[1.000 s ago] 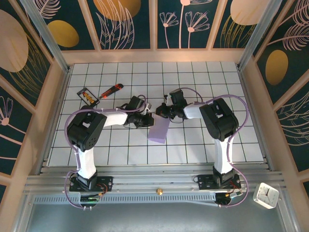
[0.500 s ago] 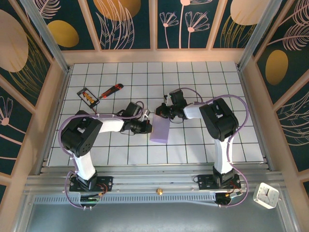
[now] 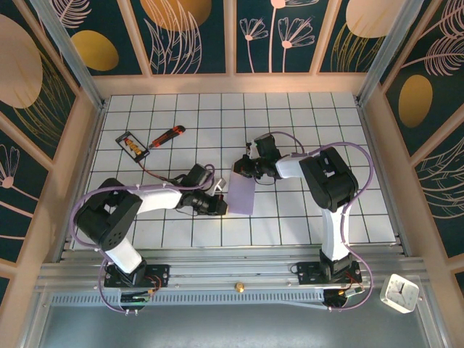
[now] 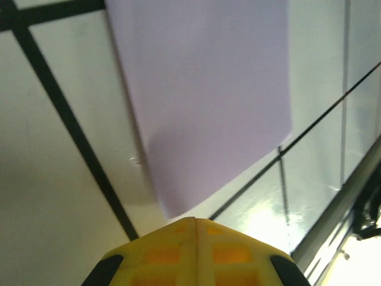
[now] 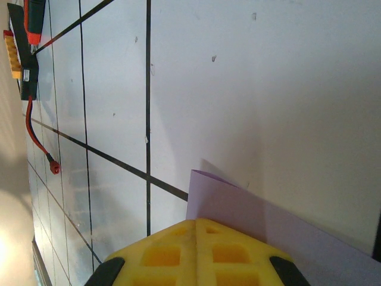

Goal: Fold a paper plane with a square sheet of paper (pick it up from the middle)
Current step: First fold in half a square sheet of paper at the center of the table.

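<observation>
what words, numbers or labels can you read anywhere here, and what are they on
No text can be read.
white clock, near the right arm's base: dial marks too small to read.
black-framed card: orange print, too small to read.
square sheet of paper: plain, no marks.

The thin pale lavender paper sheet (image 4: pixel 202 101) runs off the left wrist view at 12 o'clock and off the right wrist view at 5 o'clock. There the red-orange utility knife (image 5: pixel 34 18) is clipped at 11 o'clock.
</observation>
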